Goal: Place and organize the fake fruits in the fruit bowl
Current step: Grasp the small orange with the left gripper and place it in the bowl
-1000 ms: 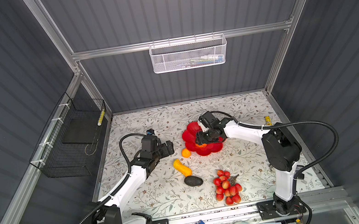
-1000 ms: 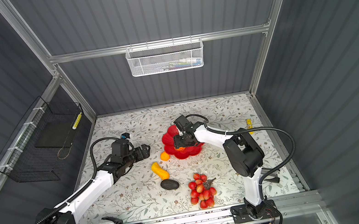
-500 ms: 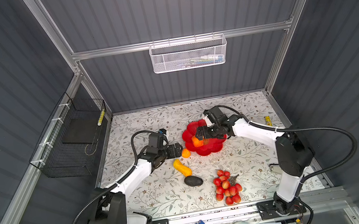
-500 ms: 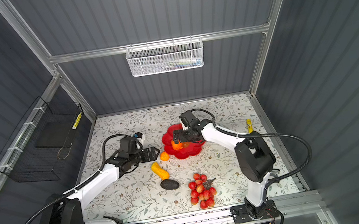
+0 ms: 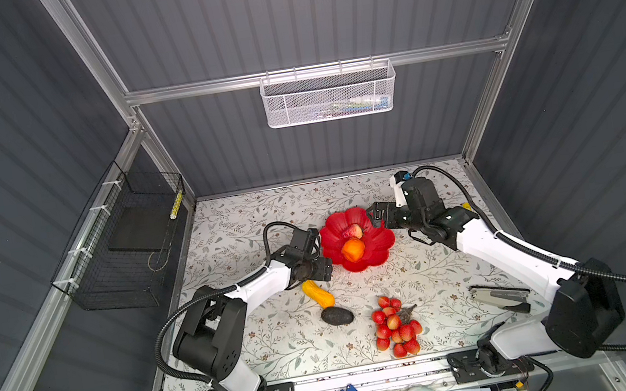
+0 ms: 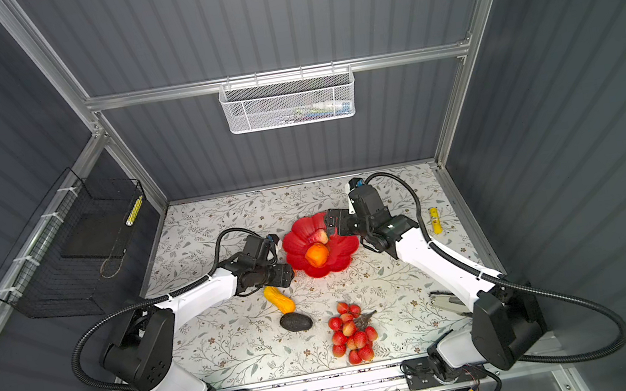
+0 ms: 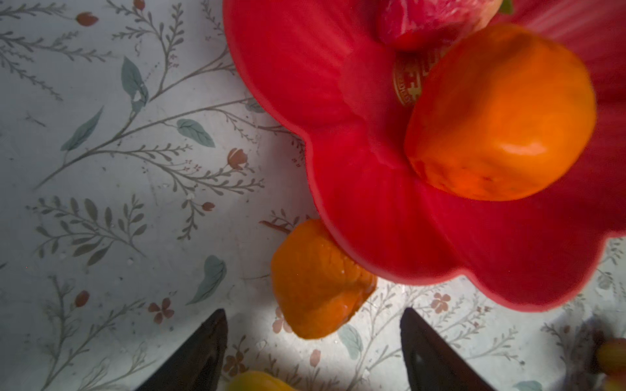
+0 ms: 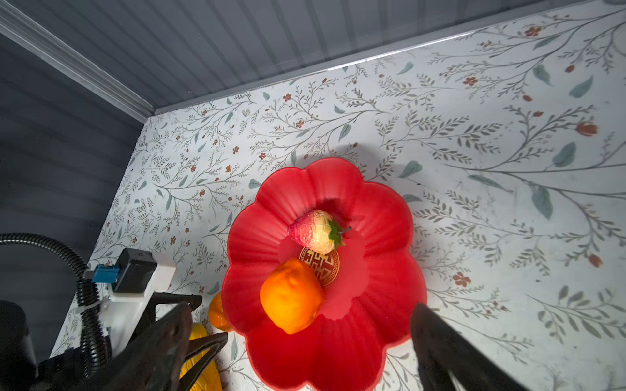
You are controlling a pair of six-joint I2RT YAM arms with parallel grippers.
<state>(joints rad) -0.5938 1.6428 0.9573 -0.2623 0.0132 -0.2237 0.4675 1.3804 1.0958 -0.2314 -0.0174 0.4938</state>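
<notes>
The left hand [image 7: 312, 310] stood parted and empty, the small orange [image 7: 318, 281] lying on the bench [image 7: 101, 237] straight ahead of its fingers [image 7: 203, 348], tucked at the rim of the fruit bowl [image 7: 298, 67]; the right hand [image 5: 375, 216], spread wide, hung beyond it.

Strawberry and large orange in fruit bowl [image 8: 389, 220]

The rim of the glossy red scalloped bowl [image 7: 338, 210] overhangs the small orange plastic fruit [image 7: 318, 281]; the floral desk [image 7: 135, 220] beside it lies bare.

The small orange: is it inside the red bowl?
No, the small orange lies on the flowered table just outside the red bowl rim.
</notes>
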